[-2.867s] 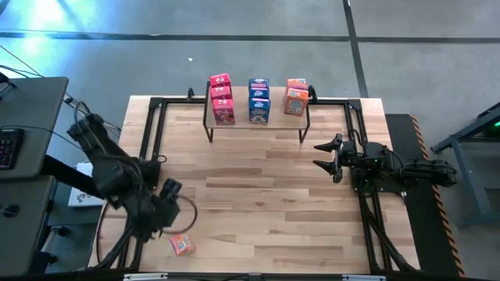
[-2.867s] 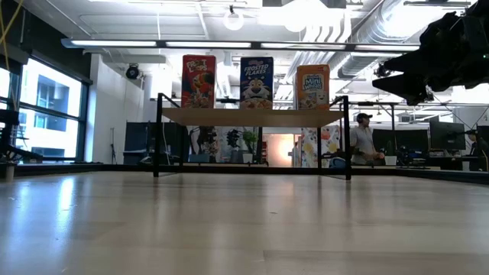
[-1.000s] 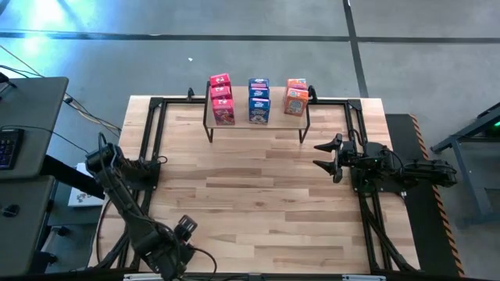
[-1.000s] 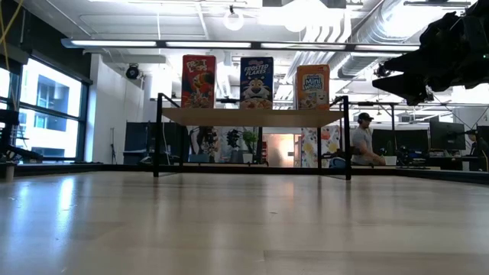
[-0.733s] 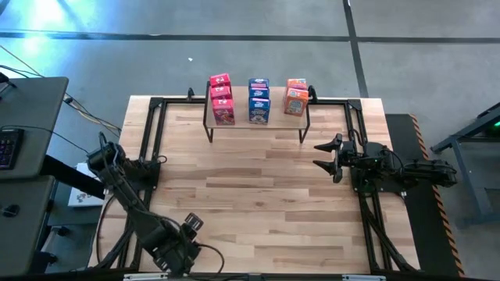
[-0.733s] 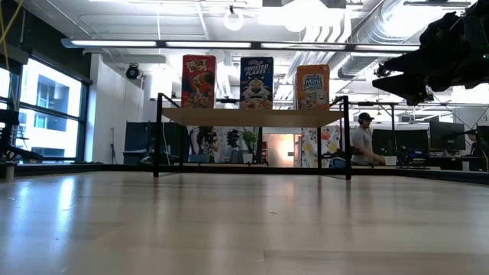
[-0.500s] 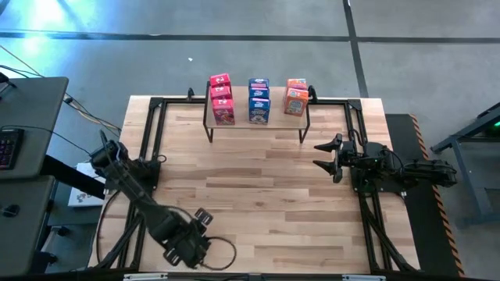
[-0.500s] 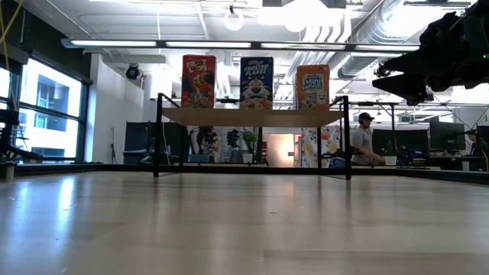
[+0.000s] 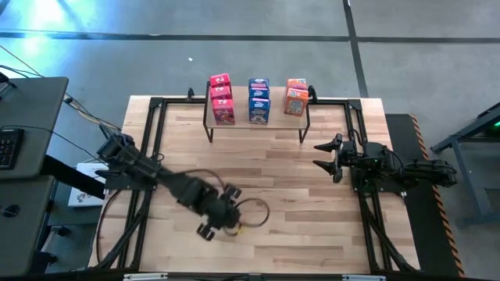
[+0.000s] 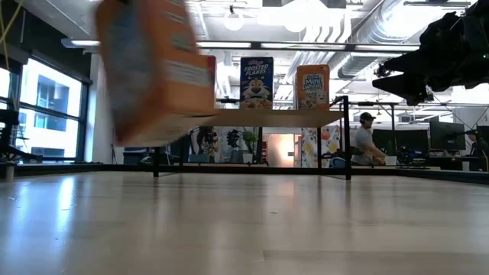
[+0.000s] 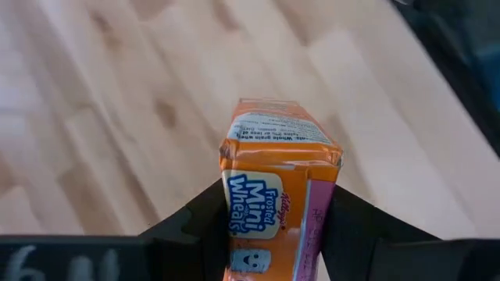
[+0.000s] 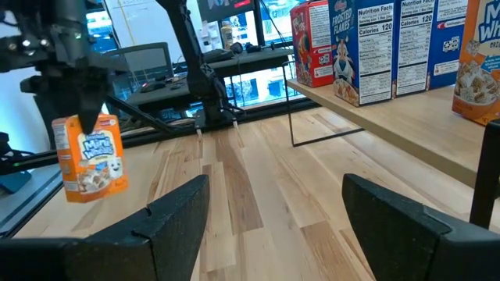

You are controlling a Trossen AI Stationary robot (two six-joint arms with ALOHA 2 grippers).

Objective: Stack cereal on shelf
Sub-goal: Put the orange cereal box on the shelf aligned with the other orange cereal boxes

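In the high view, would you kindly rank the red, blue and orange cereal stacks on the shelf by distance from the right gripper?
1. Orange stack, shelf's right end, nearest the right gripper.
2. Blue stack, middle.
3. Red stack, left end.

Two dark, near-black jointed arms: the left arm (image 9: 156,176) trails a thin looping black cable (image 9: 254,211); the right arm (image 9: 398,173) ends in pointed black fingers (image 9: 326,146).
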